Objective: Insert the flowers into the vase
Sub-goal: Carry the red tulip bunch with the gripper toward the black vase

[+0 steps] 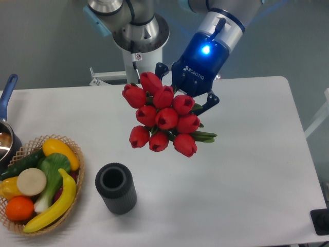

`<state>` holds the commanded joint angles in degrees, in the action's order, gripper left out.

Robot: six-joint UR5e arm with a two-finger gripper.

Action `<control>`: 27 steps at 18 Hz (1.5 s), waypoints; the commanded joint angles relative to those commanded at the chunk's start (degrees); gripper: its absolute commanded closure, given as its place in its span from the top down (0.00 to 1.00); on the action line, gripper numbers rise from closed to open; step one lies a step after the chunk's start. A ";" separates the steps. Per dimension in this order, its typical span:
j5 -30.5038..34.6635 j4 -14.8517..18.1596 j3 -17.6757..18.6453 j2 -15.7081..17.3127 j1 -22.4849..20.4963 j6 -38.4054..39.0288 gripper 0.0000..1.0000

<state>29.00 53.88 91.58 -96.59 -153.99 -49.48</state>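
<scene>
**Tulip bunch aloft, vase waiting below**

While the white surface (247, 170) carries everything else, the arm comes in from the top of the view with its gripper (191, 99) closed on the flowers (163, 119), holding them in the air above the middle of the surface. The buds face the camera and hide the stems, so exactly where the fingers pinch cannot be seen; green leaves poke out at the bunch's right side. Next in size, a wicker basket (76, 154) of toy fruit and vegetables sits at the lower left, with a blue-handled pot (7, 90) at the left edge behind it. The vase (116, 188) stands upright just right of the basket, its dark mouth open and unobstructed, lower-left of the bunch and apart from it.

By their glossy look, the flowers are likely artificial, light and fairly stiff, though smooth enough to slip or twist in the grip. A hold on the gathered stems, just under the buds, seems soundest, leaving the stem ends free. The vase looks light too, so an off-centre descent could tip it.
</scene>
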 joint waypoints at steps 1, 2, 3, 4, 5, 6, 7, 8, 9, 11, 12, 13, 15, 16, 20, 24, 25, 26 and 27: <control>0.00 0.00 0.09 0.00 0.00 0.00 0.37; 0.09 -0.09 0.35 0.09 0.09 -0.09 0.37; 0.00 -0.09 0.18 0.09 0.09 0.00 0.37; 0.00 -0.09 -0.09 -0.09 0.18 0.00 0.37; 0.00 -0.09 -0.09 -0.09 0.18 0.00 0.37; 0.00 -0.09 0.00 0.00 0.09 0.00 0.37; 0.00 -0.09 0.00 -0.09 0.09 -0.09 0.37; 0.00 -0.26 0.00 -0.09 0.18 -0.17 0.37; 0.00 -0.61 0.00 -0.17 0.18 -0.18 0.37; 0.00 -1.31 0.00 -0.26 0.35 -0.18 0.37; 0.00 -1.49 -0.09 -0.44 0.53 -0.18 0.37; 0.00 -1.67 -0.09 -0.70 0.79 -0.18 0.37; 0.00 -1.67 -0.09 -0.70 1.32 -0.18 0.37; 0.00 -1.67 -0.09 -0.70 1.67 -0.26 0.37; -1.22 -5.62 -0.09 -2.54 4.30 -0.26 0.37; -6.31 -7.37 -0.09 -4.21 4.83 -0.44 0.37; -8.50 -8.17 0.00 -4.91 5.53 -0.44 0.37; -10.79 -8.35 0.00 -5.27 5.97 -0.44 0.37; -12.81 -8.35 0.09 -5.62 5.98 -0.44 0.37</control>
<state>16.19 45.53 91.67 -102.21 -148.01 -49.92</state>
